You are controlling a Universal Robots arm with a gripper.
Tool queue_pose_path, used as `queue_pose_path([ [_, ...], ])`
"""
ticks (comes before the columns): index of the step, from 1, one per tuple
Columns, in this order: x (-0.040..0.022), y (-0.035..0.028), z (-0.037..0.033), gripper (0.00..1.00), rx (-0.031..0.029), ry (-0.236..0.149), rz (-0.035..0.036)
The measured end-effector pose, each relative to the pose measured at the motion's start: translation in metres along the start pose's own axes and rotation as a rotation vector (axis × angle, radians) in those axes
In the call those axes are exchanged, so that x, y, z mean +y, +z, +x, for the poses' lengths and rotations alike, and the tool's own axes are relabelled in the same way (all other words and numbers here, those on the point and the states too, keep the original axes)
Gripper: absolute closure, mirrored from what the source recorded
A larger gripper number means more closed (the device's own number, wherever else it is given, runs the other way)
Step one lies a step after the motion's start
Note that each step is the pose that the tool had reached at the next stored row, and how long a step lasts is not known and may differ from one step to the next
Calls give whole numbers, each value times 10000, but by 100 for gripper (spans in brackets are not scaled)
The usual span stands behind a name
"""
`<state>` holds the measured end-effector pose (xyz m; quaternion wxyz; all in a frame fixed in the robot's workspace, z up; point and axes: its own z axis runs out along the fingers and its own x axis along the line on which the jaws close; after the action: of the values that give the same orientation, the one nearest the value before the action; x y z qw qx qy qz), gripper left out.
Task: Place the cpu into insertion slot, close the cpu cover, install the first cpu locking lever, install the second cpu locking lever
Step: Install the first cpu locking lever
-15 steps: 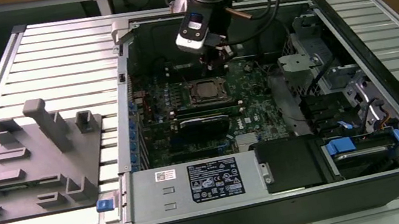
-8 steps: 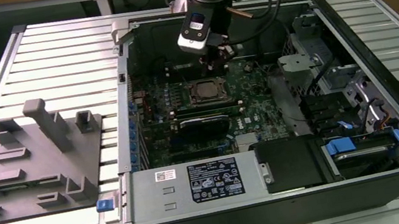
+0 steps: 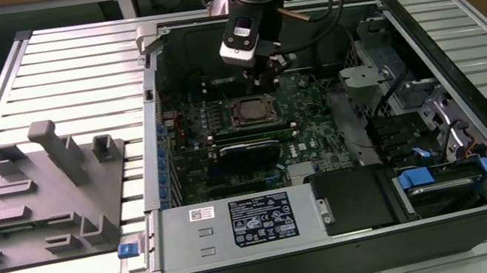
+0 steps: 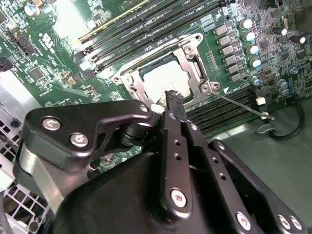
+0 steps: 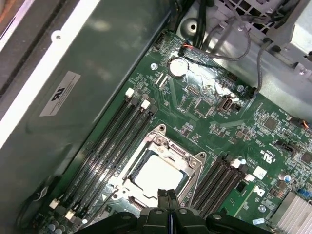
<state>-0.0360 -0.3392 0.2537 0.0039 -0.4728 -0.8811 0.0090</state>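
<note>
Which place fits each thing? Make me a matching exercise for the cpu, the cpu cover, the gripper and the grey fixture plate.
1 cpu
2 cpu cover
3 gripper
4 grey fixture plate

A outside the case, exterior view's left
B close above the cover's edge, fingers together
C down flat, framing the chip
D silver top showing through the frame's window

Pairs: 1-D, 2-C, 3-B, 4-A

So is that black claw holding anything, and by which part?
Nothing. The black gripper is shut with nothing between its fingers, close by the thin silvery metal cpu cover.
</note>
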Motion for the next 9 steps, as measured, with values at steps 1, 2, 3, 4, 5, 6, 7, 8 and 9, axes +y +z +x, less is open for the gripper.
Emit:
queue_pose_path([
  [1,0,0,0,89,-1,-62,-1],
  [2,0,0,0,89,-2,-127,0],
  [3,0,0,0,89,-4,-186,0],
  [4,0,0,0,89,-5,-246,0],
  [5,0,0,0,89,-5,-304,0],
  [6,0,0,0,89,-7,-364,-1],
  [7,0,0,0,89,-8,-423,-1],
  [8,0,0,0,89,-9,-483,-1],
  [9,0,0,0,89,-10,-539,-1],
])
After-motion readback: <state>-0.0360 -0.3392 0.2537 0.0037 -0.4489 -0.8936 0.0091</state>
